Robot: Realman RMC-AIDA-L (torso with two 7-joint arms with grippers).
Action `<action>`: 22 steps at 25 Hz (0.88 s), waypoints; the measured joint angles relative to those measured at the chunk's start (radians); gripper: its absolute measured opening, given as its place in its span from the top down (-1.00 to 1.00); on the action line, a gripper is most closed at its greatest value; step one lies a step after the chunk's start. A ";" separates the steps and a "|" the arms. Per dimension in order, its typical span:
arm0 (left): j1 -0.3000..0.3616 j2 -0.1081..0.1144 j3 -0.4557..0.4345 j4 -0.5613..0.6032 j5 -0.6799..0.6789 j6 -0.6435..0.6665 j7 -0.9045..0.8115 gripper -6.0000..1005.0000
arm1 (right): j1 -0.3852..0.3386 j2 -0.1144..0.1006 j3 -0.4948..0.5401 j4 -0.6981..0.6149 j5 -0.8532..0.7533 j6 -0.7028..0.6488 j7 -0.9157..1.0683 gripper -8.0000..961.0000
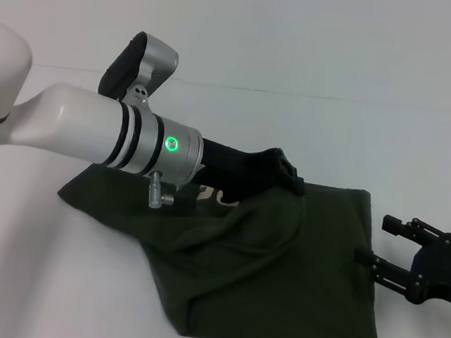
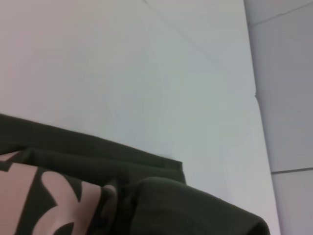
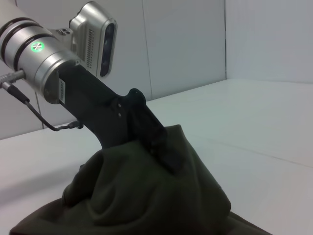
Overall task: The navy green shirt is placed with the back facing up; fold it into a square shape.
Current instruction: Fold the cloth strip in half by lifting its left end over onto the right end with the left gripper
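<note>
navy green shirt (image 1: pixel 278 279) lies part-folded on the white desk (image 1: pixel 30 261); left end effector (image 1: pixel 288 175) is clamped on a lifted fold that could slip and bunch. right end effector (image 1: pixel 426 259), beside the shirt's edge, sits apart.

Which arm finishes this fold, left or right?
Left. The left gripper is shut on a raised part of the navy green shirt, mid-fold over the cloth. The right gripper sits at the shirt's right edge, holding nothing.
</note>
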State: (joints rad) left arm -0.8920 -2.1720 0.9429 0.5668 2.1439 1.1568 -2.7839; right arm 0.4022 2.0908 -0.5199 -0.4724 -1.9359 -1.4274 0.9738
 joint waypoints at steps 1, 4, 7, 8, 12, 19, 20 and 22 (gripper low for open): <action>0.001 0.000 0.002 -0.002 -0.014 -0.001 0.009 0.47 | 0.000 0.000 0.000 0.000 0.000 0.000 0.000 -0.60; 0.007 -0.001 0.008 -0.007 -0.061 -0.003 0.053 0.46 | -0.002 0.000 0.000 -0.001 0.000 -0.001 -0.001 -0.60; 0.013 -0.001 0.009 -0.059 -0.164 -0.012 0.142 0.45 | -0.005 0.000 0.000 -0.002 0.000 -0.004 -0.001 -0.59; 0.016 -0.001 0.006 -0.085 -0.215 -0.020 0.193 0.44 | -0.006 0.000 0.000 -0.002 0.000 -0.004 -0.001 -0.59; 0.034 -0.002 0.013 -0.136 -0.354 -0.059 0.326 0.43 | -0.014 0.000 0.001 -0.002 0.000 -0.008 -0.001 -0.59; 0.039 0.000 0.055 -0.154 -0.368 -0.106 0.337 0.19 | -0.030 -0.003 0.027 -0.004 0.000 -0.031 -0.001 -0.59; 0.039 0.001 0.063 -0.154 -0.367 -0.109 0.337 0.12 | -0.031 -0.003 0.027 -0.004 0.000 -0.032 -0.001 -0.59; 0.039 0.002 0.073 -0.152 -0.367 -0.111 0.338 -0.03 | -0.033 -0.003 0.028 -0.005 0.000 -0.034 -0.001 -0.59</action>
State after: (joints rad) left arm -0.8529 -2.1701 1.0157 0.4147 1.7768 1.0463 -2.4463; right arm 0.3692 2.0876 -0.4916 -0.4776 -1.9359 -1.4611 0.9725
